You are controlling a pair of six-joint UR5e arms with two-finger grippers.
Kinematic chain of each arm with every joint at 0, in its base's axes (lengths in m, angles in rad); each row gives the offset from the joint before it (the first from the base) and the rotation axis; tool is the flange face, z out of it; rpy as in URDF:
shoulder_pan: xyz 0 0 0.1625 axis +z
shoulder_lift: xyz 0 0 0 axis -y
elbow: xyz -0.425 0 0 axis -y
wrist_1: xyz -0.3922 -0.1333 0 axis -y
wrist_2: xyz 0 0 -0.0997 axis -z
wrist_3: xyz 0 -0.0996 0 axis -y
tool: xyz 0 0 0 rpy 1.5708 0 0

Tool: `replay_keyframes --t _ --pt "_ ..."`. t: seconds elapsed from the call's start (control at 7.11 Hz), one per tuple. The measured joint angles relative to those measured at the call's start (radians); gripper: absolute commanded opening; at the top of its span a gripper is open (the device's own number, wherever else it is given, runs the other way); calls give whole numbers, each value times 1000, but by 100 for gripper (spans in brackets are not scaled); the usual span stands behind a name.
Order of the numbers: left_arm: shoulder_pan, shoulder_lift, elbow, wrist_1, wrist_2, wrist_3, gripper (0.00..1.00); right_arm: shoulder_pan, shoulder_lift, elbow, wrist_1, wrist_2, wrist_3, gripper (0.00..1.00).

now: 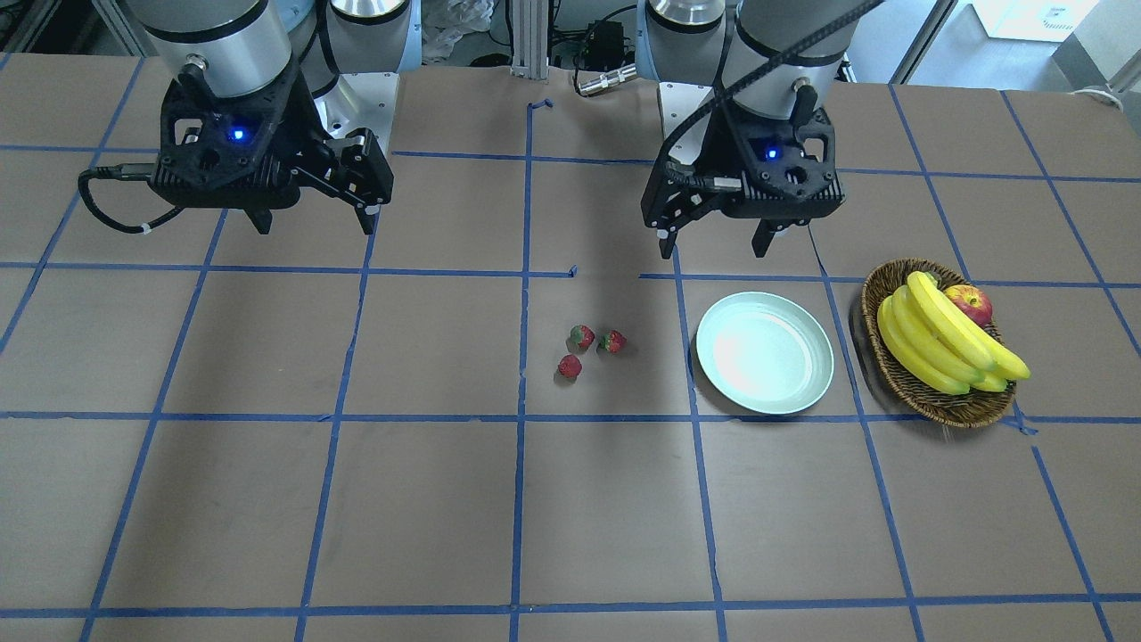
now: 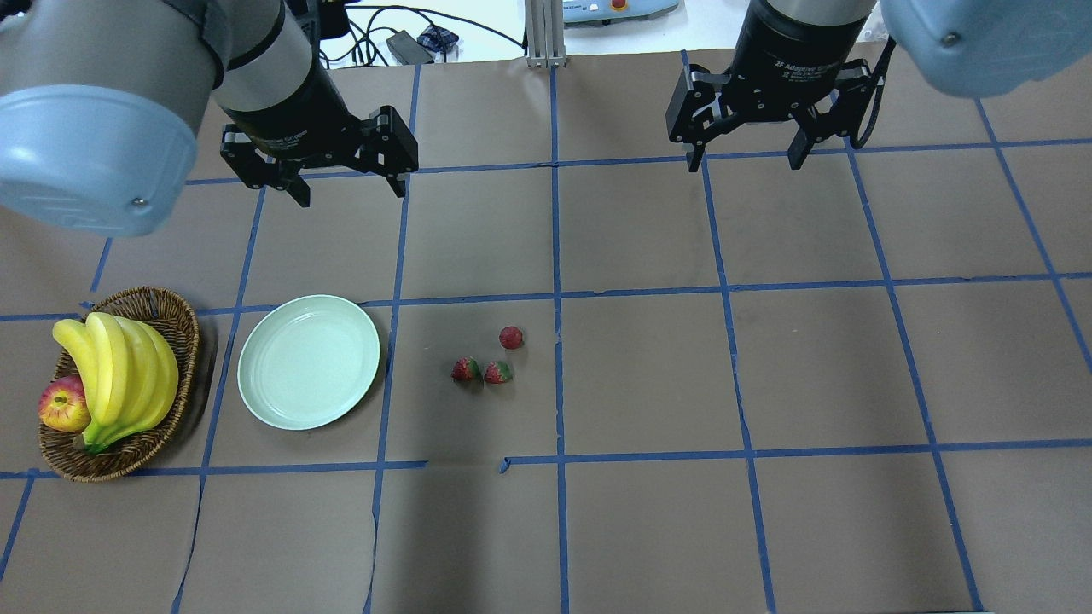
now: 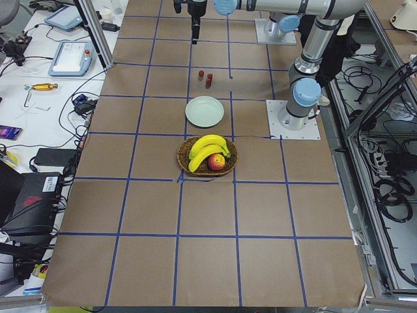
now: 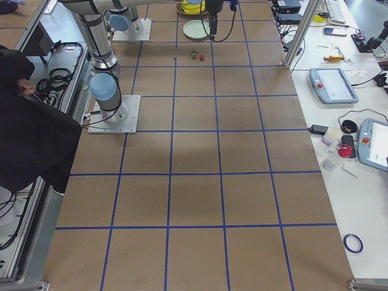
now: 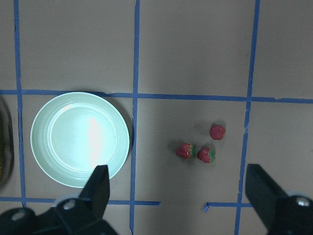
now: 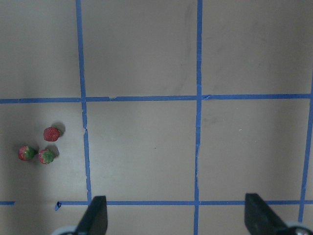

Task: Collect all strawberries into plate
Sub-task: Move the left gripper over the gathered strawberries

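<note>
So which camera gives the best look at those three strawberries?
The left wrist-mounted view: the strawberries appear largest there, unobstructed, with green caps visible. The overhead and front-facing views show them clearly but smaller; the right wrist view has them near its edge; the side views show only tiny red dots.

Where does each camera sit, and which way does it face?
Front-facing: across the table, facing the robot; left pincer, right pincer, plate, strawberries.
Overhead: behind the robot, looking forward-down; both pincers.
Exterior left: table end by the basket, looking along; left arm's base.
Exterior right: opposite end; right arm's base.
Left wrist: down at plate, strawberries; own fingertips.
Right wrist: down at strawberries; own fingertips.
Shared: all see the strawberries.
</note>
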Motion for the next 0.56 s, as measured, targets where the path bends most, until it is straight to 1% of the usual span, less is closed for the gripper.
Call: replay_keyframes --t 0.28,0.56 --pt "-44 -24 -122 69 0 -50 100 -1 2 -1 2 1 1 100" --pt "-68 -54 -241 148 15 -185 99 -1 2 0 2 1 6 100"
